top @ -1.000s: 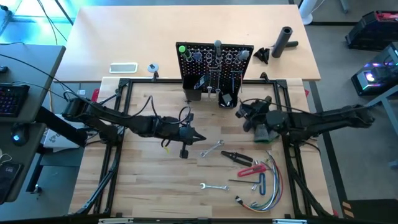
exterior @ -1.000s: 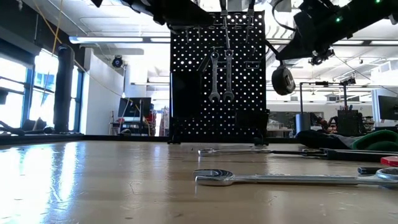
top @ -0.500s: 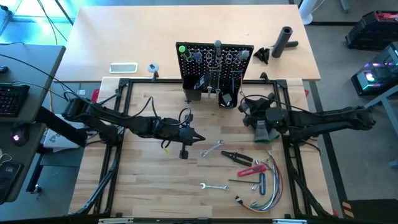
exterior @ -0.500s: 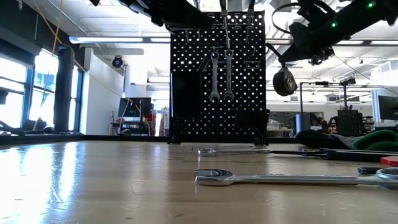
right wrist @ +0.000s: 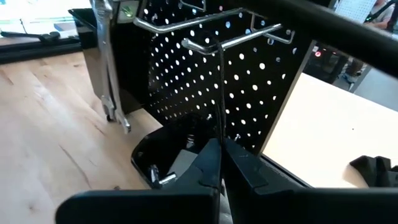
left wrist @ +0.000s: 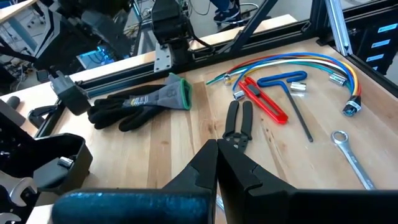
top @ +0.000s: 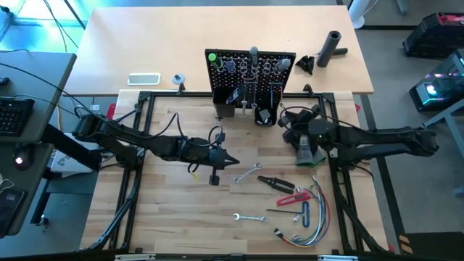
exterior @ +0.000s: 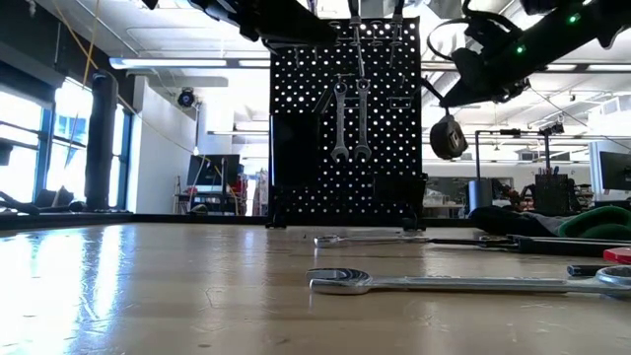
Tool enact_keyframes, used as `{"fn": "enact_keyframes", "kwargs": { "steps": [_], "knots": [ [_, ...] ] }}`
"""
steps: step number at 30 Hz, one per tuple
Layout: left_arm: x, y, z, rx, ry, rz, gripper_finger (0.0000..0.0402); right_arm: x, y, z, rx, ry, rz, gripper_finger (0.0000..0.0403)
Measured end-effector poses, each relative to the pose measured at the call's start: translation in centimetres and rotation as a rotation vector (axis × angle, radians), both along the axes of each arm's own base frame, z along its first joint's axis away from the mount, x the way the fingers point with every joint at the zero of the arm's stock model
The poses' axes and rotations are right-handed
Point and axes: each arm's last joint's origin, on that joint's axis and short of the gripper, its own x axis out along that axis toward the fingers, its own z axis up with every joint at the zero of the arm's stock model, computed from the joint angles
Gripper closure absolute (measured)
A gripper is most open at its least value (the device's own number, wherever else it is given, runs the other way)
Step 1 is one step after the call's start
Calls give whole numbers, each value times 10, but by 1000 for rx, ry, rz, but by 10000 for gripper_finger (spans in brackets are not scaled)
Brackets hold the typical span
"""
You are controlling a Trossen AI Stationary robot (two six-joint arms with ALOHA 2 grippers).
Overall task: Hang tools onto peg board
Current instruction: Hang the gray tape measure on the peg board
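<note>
My right pincer [right wrist: 216, 149], fingers pressed together on a thin dark cord [right wrist: 219, 93], hangs just before the right end of the peg board [top: 250, 69], which stands upright at the middle of the worktop's far edge. The cord rises to a metal hook [right wrist: 249, 34] on the board. From table height a round dark object [exterior: 449, 136], perhaps a tape measure, dangles beneath this arm; whether it is on the same cord I cannot tell.

The step, as I judge it, is seating the cord on the hook. To do it well I should carry the loop past the hook's tip, lower until the hook takes the weight, and only then part my fingers, pulling straight back clear of the two hung wrenches [exterior: 350, 118].

My left pincer [top: 232, 161], closed on nothing, waits above the worktop's middle. A loose wrench [top: 248, 174] and black pliers [top: 275, 183] lie just beside it, toward the near right corner.
</note>
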Motion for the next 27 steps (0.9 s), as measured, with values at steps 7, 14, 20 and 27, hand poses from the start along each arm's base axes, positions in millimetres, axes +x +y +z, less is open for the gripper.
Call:
{"fn": "enact_keyframes", "kwargs": {
  "steps": [7, 14, 20, 27],
  "knots": [
    [0, 0, 0, 0, 0, 0, 401, 5, -7, -1, -29, 17, -16, 403],
    [0, 0, 0, 1, 1, 0, 401, 6, -16, 2, -48, -8, -35, 403],
    [0, 0, 0, 5, 0, -2, 401, 4, -30, 1, -14, -23, -20, 403],
    [0, 0, 0, 5, 0, -1, 401, 0, -41, 2, 12, -44, -2, 403]
  ]
}}
